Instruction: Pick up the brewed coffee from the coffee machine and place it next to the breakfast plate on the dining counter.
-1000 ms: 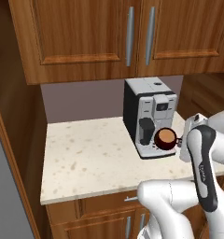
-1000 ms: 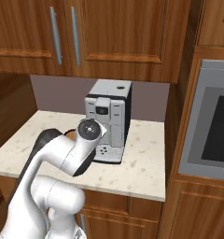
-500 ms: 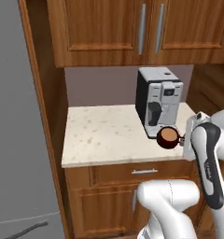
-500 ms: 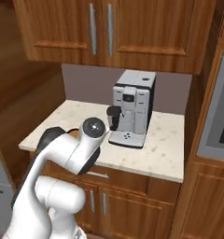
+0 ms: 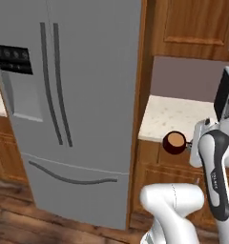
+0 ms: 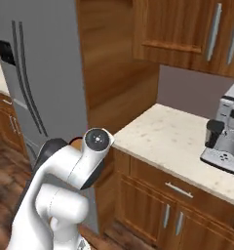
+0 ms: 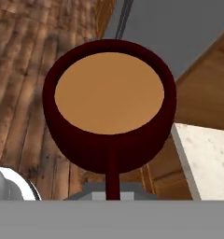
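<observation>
end effector [image 5: 188, 145] clamped on handle of dark red brewed coffee [image 7: 109, 105], brimful, brown, upright.

The base has swung left, so both base views have shifted: a grey refrigerator [image 5: 64, 109] now takes up the left and centre of the left base view, and the coffee machine [image 5: 227, 95] has slid to the right edge. The brewed coffee [image 5: 174, 142] now sits off the counter's [image 5: 176, 116] front edge, at centre right.

Beige speckled countertop [image 6: 167, 134] over wooden cabinets [image 6: 153, 195], coffee machine [image 6: 226, 129] standing on it at right, wood plank floor [image 5: 30, 219] below
</observation>
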